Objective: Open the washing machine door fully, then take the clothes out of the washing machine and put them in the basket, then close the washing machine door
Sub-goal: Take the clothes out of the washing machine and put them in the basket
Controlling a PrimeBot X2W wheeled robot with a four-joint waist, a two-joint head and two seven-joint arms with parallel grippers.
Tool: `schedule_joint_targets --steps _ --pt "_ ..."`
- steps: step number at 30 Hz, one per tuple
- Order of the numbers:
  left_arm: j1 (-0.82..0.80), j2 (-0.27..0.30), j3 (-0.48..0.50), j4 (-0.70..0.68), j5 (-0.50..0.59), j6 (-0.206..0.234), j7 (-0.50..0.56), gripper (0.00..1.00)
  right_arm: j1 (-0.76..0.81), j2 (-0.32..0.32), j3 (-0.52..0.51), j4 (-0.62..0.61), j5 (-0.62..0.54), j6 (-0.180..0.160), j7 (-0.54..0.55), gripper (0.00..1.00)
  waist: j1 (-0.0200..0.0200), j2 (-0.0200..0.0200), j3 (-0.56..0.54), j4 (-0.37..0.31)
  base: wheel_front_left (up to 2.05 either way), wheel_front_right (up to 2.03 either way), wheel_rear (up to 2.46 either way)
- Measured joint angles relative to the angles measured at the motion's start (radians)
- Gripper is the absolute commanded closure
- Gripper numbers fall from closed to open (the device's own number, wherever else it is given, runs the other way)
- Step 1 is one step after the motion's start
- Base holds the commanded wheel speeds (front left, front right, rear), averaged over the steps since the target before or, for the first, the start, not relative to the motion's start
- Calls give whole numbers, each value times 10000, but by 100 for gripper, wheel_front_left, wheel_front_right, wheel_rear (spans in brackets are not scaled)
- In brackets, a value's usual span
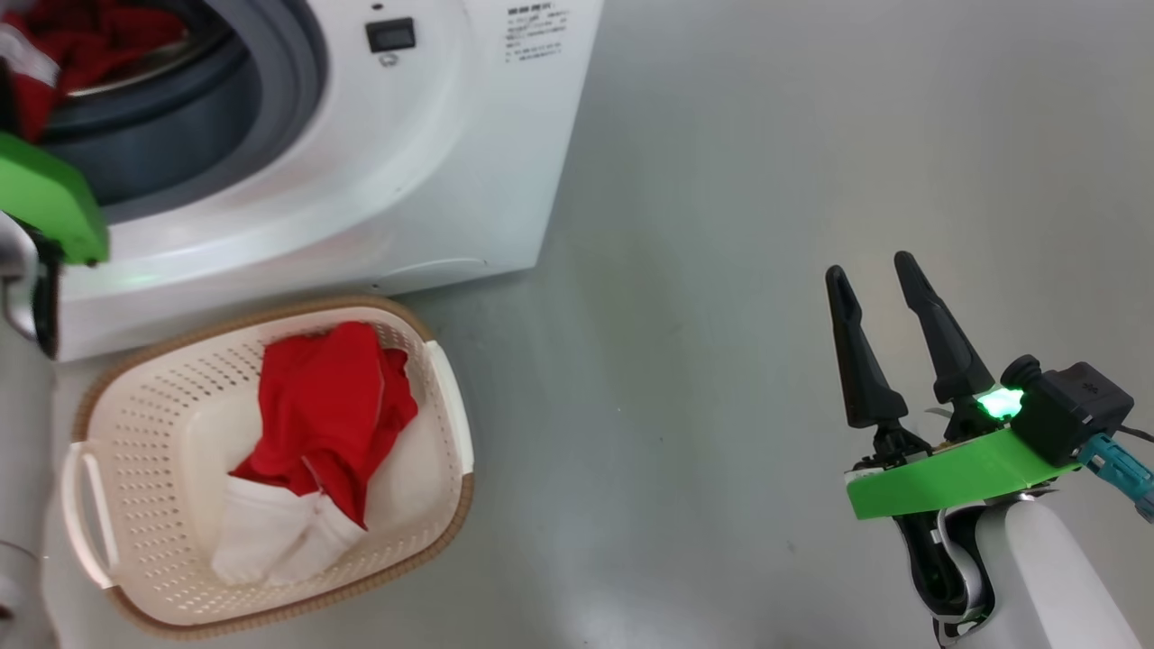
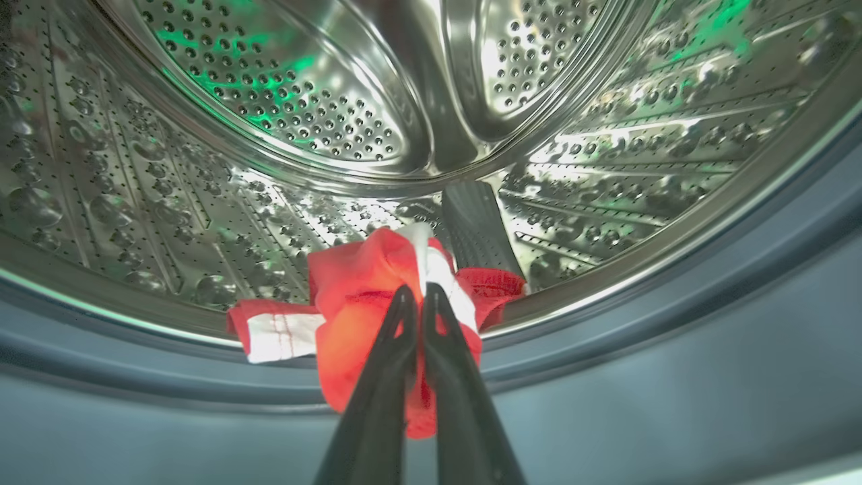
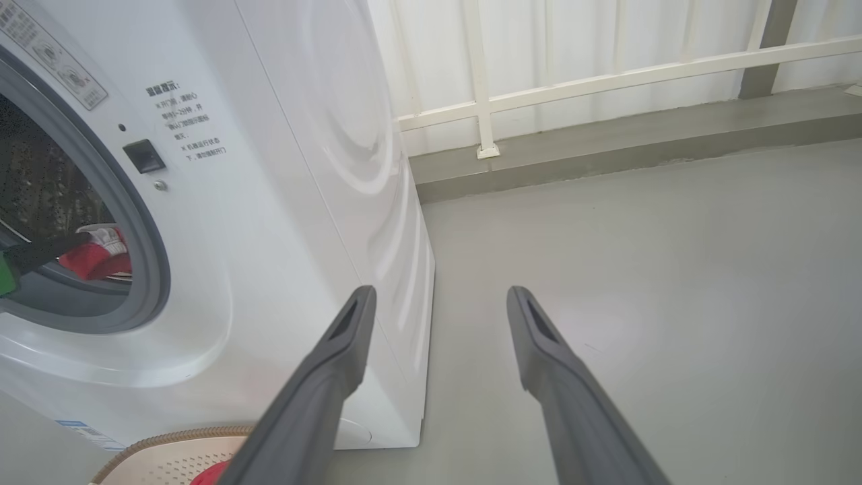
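Note:
The washing machine [image 1: 406, 162] stands at the upper left with its drum mouth uncovered; its door is out of view. Red and white clothes [image 2: 357, 289] lie at the drum's front lip, over the grey gasket [image 2: 673, 323]. My left gripper [image 2: 417, 291] is shut on this red garment, its fingers pinching a fold. The same garment shows in the drum mouth [image 3: 94, 259]. On the floor in front of the machine stands the basket [image 1: 144, 424], holding another red and white garment [image 1: 325, 415]. Far to the right, above bare floor, my right gripper [image 1: 873, 279] is open and holds nothing.
The perforated steel drum [image 2: 303, 101] is bare behind the held garment. Grey floor [image 1: 766, 180] spreads right of the machine. A white railing and a low kerb [image 3: 606, 141] run behind it. My left arm's green bracket [image 1: 45, 198] sits at the drum mouth.

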Motion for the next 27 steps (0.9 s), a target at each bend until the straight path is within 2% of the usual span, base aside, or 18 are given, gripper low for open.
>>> schedule_joint_targets --steps 2,9,16,27 --pt "339 -173 203 -351 -320 -105 -44 100 23 2 -56 36 -25 0 0 0 0 0 -159 84 0 0 0" --pt "1935 -738 917 -3432 -943 -280 -50 100 393 0 -198 38 -196 0 0 0 0 0 -666 448 0 0 0" --pt "3490 -1223 1371 -5875 -938 -456 -50 100 633 0 -282 50 -364 0 0 0 0 0 -1100 787 0 0 0" --pt "5294 -1877 1848 -8356 -966 -704 -94 100 1035 2 -389 125 -543 0 0 0 0 0 -1730 1148 0 0 0"
